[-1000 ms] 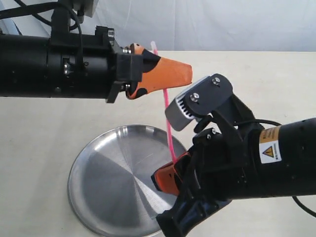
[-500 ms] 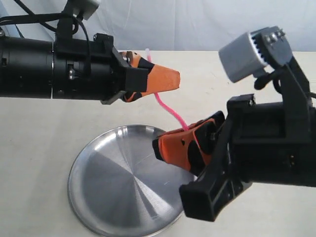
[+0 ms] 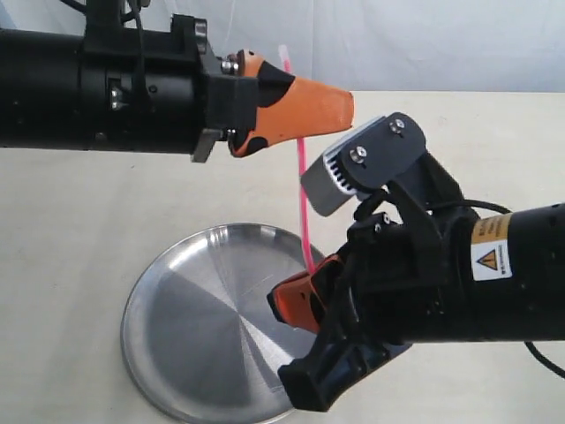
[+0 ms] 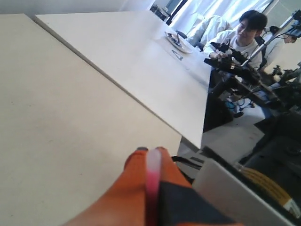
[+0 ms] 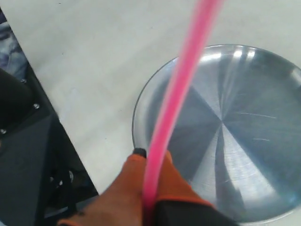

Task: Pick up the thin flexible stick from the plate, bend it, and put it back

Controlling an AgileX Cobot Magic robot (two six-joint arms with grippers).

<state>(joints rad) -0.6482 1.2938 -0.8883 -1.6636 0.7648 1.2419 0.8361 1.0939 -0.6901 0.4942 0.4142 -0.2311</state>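
The thin pink stick point(image 3: 303, 199) hangs nearly straight and upright above the table, one end in each gripper. My left gripper point(image 3: 340, 108) is shut on its upper part, and the pale tip point(image 3: 284, 53) pokes out above the orange fingers. In the left wrist view the stick point(image 4: 152, 181) lies between the closed fingers. My right gripper point(image 3: 281, 306) is shut on the lower end, well above the table, in front of the right part of the steel plate point(image 3: 190, 327) in the outside view. The right wrist view shows the stick point(image 5: 176, 89) rising from the shut fingers over the plate point(image 5: 244, 155).
The cream table point(image 3: 79, 230) spreads around the plate. The right arm's dark body point(image 3: 459, 283) covers the plate's right rim. In the left wrist view another table point(image 4: 141, 61) and a seated person point(image 4: 235, 35) lie beyond the table's edge.
Half a second ago the stick was bent in a curve with the grippers closer together. They have moved apart since, the left one up and the right one down, and the stick is straight again.
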